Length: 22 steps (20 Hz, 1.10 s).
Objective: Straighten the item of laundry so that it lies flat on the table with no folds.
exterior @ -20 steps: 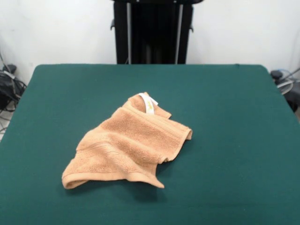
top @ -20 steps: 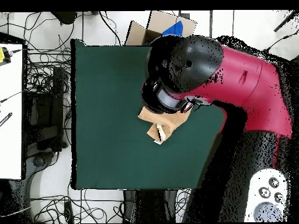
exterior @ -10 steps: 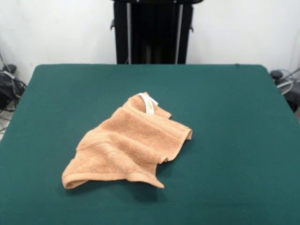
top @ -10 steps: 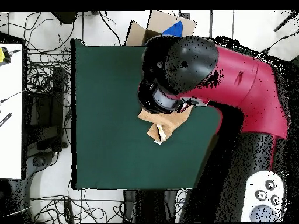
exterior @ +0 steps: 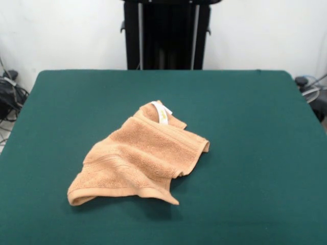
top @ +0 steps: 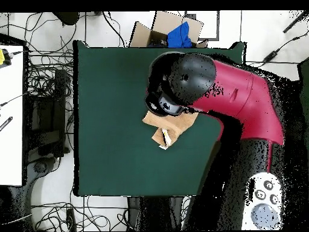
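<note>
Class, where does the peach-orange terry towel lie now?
Front view: the peach-orange terry towel lies crumpled near the middle of the dark green table, slightly left, white tag toward the black pedestal.

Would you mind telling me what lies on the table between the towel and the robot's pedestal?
Nothing: in the front view, only bare green table runs from the towel, whose white tag faces that way, to the pedestal.

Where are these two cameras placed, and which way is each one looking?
Front view: sits across the table, facing the robot; shows the crumpled peach hand towel and the black pedestal, no arm.
Overhead view: hangs above, looking straight down, robot's base at the bottom; the red arm covers part of the towel.
Shared: the towel, its white tag, and the green table.
</note>
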### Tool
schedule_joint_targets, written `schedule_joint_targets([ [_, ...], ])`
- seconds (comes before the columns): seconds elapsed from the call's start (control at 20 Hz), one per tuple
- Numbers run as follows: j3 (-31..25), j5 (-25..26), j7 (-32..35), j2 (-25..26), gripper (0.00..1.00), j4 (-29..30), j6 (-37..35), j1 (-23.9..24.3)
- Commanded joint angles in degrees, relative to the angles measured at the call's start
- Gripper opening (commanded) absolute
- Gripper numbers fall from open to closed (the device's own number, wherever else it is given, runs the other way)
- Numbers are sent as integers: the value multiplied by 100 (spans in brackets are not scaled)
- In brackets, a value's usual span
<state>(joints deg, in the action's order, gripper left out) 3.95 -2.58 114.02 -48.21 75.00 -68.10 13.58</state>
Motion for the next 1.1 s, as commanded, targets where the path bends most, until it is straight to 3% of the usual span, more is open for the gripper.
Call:
schedule_joint_targets([
  [0.05, -496, -9, 48, 719, 100, 1119, 968, 184],
  [0.45, -629, 93, -109, 1343, 100, 1233, 1797, 459],
  [1.1, -678, 336, -96, 2716, 100, 621, 2295, 609],
])
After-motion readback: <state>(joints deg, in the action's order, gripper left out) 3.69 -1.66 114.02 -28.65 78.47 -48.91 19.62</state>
